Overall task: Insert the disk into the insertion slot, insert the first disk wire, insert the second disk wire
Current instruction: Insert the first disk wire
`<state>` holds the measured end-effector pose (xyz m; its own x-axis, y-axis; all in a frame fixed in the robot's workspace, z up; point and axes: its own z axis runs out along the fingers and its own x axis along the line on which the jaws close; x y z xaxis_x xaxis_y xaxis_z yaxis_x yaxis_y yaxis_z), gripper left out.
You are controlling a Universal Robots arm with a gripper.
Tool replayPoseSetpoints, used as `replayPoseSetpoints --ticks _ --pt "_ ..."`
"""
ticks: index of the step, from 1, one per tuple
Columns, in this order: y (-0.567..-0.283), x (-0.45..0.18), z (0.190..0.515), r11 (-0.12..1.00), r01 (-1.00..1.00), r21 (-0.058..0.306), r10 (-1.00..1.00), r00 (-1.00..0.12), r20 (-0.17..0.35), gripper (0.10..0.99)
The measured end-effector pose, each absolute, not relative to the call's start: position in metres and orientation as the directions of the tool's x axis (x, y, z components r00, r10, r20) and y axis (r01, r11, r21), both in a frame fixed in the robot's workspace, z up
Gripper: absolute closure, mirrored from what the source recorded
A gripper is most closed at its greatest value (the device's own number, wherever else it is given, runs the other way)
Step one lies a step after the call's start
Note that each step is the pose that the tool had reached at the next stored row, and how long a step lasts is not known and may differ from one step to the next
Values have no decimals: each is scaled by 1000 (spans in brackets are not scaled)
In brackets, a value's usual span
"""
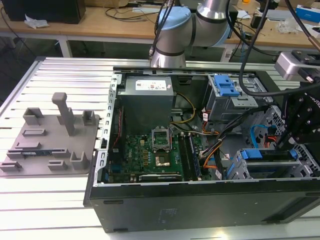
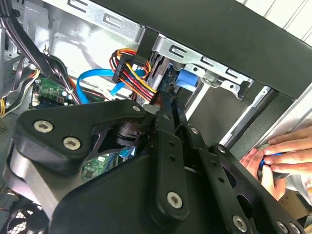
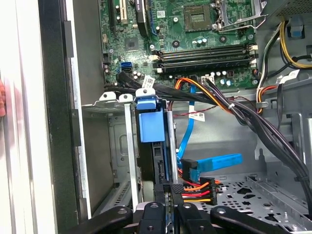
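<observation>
The disk [image 3: 157, 163] stands edge-on in the insertion slot [image 3: 127, 146], its bright blue frame [image 3: 151, 124] at the outer end. In the exterior view the disk [image 1: 270, 157] lies in the grey cage [image 1: 239, 169] at the case's near right corner. My gripper [image 3: 169, 196] is right at the disk's connector end, fingers [image 3: 161, 207] close together and shut on the end plug of a wire bundle with red, orange and yellow leads [image 3: 195, 191]. A flat blue disk wire [image 3: 214, 162] lies loose beside it. In the second wrist view the gripper [image 2: 163, 105] points into the cage past the coloured wires [image 2: 136, 78].
A taller grey cage with a blue latch [image 1: 227, 89] stands behind. The motherboard [image 1: 155, 150] and power supply [image 1: 147, 97] fill the case's left part. A person's hands hold a small object beyond the case's outer edge. A grey parts fixture [image 1: 50, 140] sits on the table at the exterior view's left.
</observation>
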<state>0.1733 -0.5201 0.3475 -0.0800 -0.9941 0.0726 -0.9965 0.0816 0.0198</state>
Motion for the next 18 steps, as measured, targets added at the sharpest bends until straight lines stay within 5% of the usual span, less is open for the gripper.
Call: replayPoseSetpoints --ticks 18 --pt "-522 173 346 82 -996 20 -994 -80 73 922"
